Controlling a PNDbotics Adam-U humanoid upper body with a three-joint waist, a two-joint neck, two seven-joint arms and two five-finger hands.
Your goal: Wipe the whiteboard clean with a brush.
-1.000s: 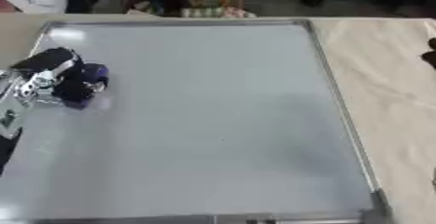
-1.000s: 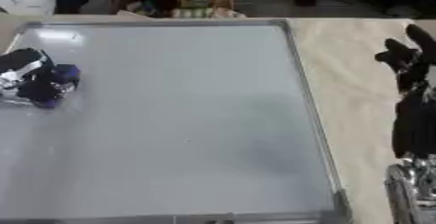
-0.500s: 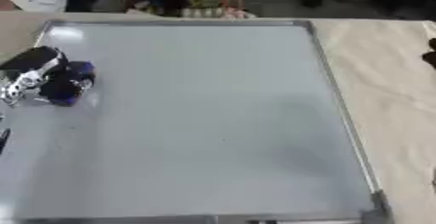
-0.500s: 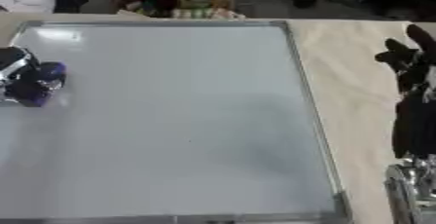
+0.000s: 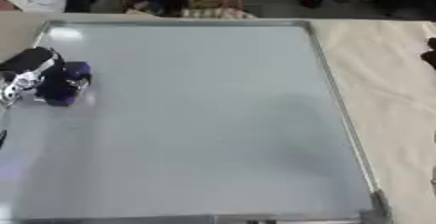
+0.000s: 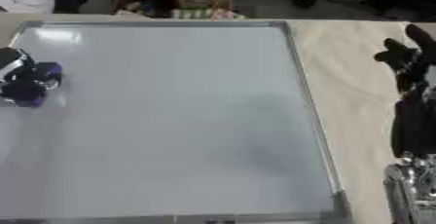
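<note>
Left hand: the left hand (image 5: 30, 72) sits at the whiteboard's left edge, toward the far corner, its fingers curled round the brush (image 5: 64, 83), a dark purple block pressed onto the board.
Right hand: the right hand (image 6: 411, 57) idles on the desk (image 5: 388, 96) off the board's right edge, fingers up and relaxed, holding nothing.
Whiteboard: the whiteboard (image 5: 196, 121) lies flat, filling most of the desk; its grey surface reads almost blank (I can make out no clear marks, only soft shading toward the right side).
Step in hand: a wiping stroke along the left margin, by my judgement.
Doing it well: keep the brush face flat on the board, run each pass right up to the metal frame, and overlap the strokes so no strip is missed; work from this far-left area toward the near and right edges.
Risk: tipping the brush onto one edge would likely leave streaks.
Change since a second ago: hand and brush have slid toward the left edge and a touch farther up the board; the right hand has not shifted.
</note>
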